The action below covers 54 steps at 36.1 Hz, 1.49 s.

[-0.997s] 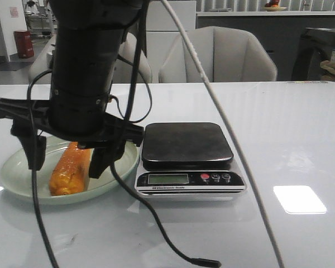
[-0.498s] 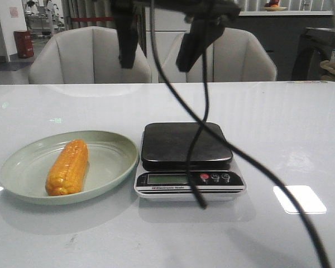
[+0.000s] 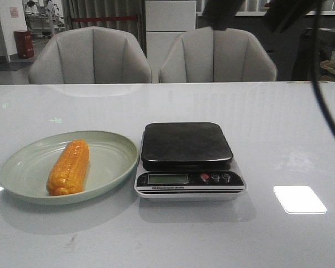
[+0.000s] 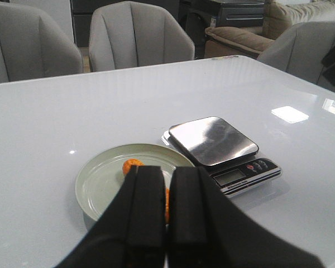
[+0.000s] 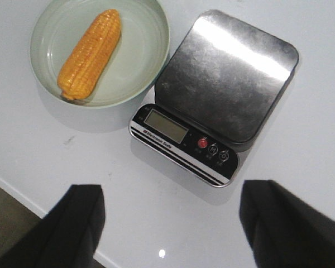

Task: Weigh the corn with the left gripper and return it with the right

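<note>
a: arm that hung over the plate point(image 3: 22, 184) a sec ago is gone up; right gripper point(image 5: 170, 226) spread wide, high above the scale point(image 3: 187, 148).
b: left gripper point(image 4: 166, 212)?
a: pressed closed, holding nothing. corn point(image 3: 68, 166) lies on the plate, scale's 9 o'clock. looks returned, prob done.
b: writing?
a: strip under display, says "Electronic Scale".

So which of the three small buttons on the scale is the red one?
The red button is the one next to the display. The other two are dark and lie further from the display, toward the right end of the scale.
</note>
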Available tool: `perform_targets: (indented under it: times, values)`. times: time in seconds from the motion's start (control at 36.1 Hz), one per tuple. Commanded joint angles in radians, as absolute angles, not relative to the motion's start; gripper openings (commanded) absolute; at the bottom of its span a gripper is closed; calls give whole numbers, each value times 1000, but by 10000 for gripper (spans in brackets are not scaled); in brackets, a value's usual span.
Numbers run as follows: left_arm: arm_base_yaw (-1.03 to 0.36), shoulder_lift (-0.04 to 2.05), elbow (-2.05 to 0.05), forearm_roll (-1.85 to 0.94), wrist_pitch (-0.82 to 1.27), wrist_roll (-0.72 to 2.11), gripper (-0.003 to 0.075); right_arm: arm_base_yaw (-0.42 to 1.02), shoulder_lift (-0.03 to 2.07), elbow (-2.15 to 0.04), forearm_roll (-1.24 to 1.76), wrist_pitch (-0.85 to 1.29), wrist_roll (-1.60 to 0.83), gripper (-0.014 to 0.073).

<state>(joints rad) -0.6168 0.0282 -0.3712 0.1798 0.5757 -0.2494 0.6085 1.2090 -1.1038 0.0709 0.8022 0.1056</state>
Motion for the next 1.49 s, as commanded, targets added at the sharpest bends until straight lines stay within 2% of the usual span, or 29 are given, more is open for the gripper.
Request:
perform_targets:
  times: [0.0, 0.3, 0.55, 0.94, 1.02, 1.08, 1.16, 1.19, 1.22, 1.27, 1.47]
  values:
    - [-617, 39, -398, 187, 495, -249, 113, 602, 1069, -1031, 74, 677, 91, 597]
    - [-617, 39, -398, 187, 495, -249, 114, 603, 612, -641, 73, 386, 69, 597]
    - [-617, 39, -398, 187, 495, -249, 114, 604, 354, -441, 68, 227, 62, 597]
    - [-617, 39, -398, 187, 495, -249, 114, 604, 297, -298, 66, 102, 62, 587]
    - [-617, 39, -398, 187, 495, -249, 114, 604, 297, -297, 51, 82, 62, 518]
    - [-617, 39, -398, 187, 495, -249, 114, 604, 297, -297, 35, 70, 62, 391]
    - [-617, 39, -398, 187, 495, -249, 114, 604, 297, -297, 10, 67, 62, 140]
    - [-617, 39, -398, 187, 495, -249, 114, 604, 297, -297, 10, 64, 62, 116]
    - [-617, 39, -398, 187, 495, -249, 114, 604, 297, -297, 10, 62, 62, 157]
    - [-617, 39, -398, 187, 495, -249, 114, 604, 297, -297, 10, 62, 62, 187]
    - [-617, 39, -398, 187, 495, -249, 114, 604, 297, -297, 10, 62, 62, 186]
